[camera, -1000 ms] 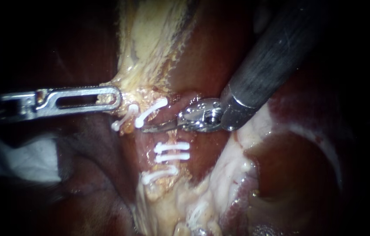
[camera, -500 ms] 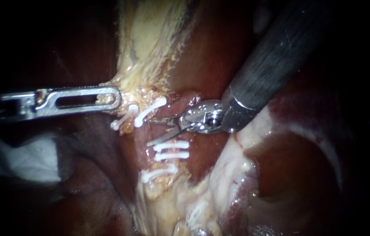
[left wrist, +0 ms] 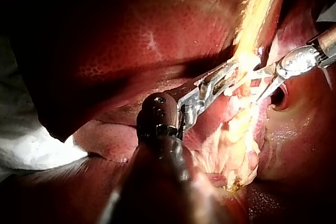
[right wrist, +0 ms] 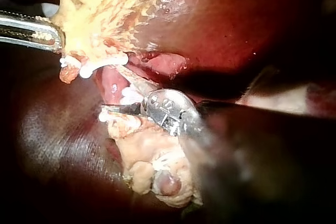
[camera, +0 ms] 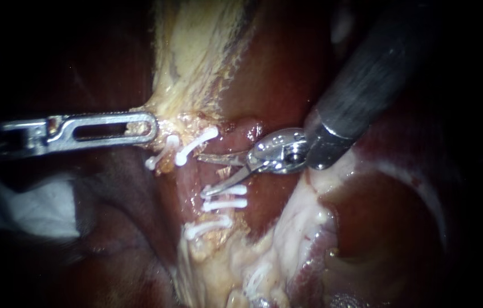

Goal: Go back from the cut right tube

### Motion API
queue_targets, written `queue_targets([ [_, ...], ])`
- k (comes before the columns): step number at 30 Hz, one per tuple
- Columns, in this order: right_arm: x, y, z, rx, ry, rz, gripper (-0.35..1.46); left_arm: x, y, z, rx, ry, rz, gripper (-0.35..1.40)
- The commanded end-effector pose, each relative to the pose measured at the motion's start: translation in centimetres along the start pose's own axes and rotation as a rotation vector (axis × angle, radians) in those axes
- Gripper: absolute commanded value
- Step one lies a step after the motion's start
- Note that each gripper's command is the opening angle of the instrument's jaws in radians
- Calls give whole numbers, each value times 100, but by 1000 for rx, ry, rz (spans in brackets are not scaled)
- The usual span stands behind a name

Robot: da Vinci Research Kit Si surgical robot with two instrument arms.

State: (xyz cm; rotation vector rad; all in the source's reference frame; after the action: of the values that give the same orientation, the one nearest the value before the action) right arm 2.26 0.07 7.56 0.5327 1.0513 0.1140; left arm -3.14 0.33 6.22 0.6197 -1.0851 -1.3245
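Observation:
The right tube is in two parts. Its upper stump carries two white clips (camera: pixel 195 142); its lower stump (camera: pixel 218 214) carries three more (camera: pixel 224 197). My right instrument (camera: pixel 203 174) comes in from the upper right, and its two thin blades stand open over the gap between the stumps, holding nothing. In the right wrist view one blade (right wrist: pixel 113 109) lies just above the lower clips. My left instrument (camera: pixel 151 126) lies level from the left, its slotted jaws shut on the yellow tissue (camera: pixel 195 51) beside the upper clips. The left wrist view shows this grip (left wrist: pixel 227 77).
Dark red liver (camera: pixel 287 63) lies behind and around the site. Pale fatty tissue (camera: pixel 287 228) bulges under the right shaft. White gauze (camera: pixel 41 208) sits at the left below my left instrument. The right shaft (camera: pixel 366 74) is thick and close to the lens.
The right instrument's blades, shut a second ago, have opened. The instrument has drawn back a little to the right. My left instrument and the clips have not moved.

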Motion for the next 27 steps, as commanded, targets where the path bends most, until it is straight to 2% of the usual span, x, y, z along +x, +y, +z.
queue_targets([
  [1, 1, -4, -4, -23, -1, -18, 140, 0, 2, 0, 1, 1, 0, -35],
  [7, 4, -28, -26, -57, -2, -169, 143, -1, 7, 1, 2, 1, 1, -35],
  [13, 12, -48, -61, -85, -8, -210, 143, -2, 9, 1, 5, 4, 1, -35],
  [17, 17, -59, -101, -110, -14, -210, 143, -3, 10, 0, 5, 4, 1, -35],
  [23, 22, -64, -149, -142, -7, -206, 143, -3, 12, 0, 3, 3, 1, -35],
  [27, 24, -64, -162, -147, -7, -202, 143, -4, 12, 1, 3, 3, 1, -35],
])
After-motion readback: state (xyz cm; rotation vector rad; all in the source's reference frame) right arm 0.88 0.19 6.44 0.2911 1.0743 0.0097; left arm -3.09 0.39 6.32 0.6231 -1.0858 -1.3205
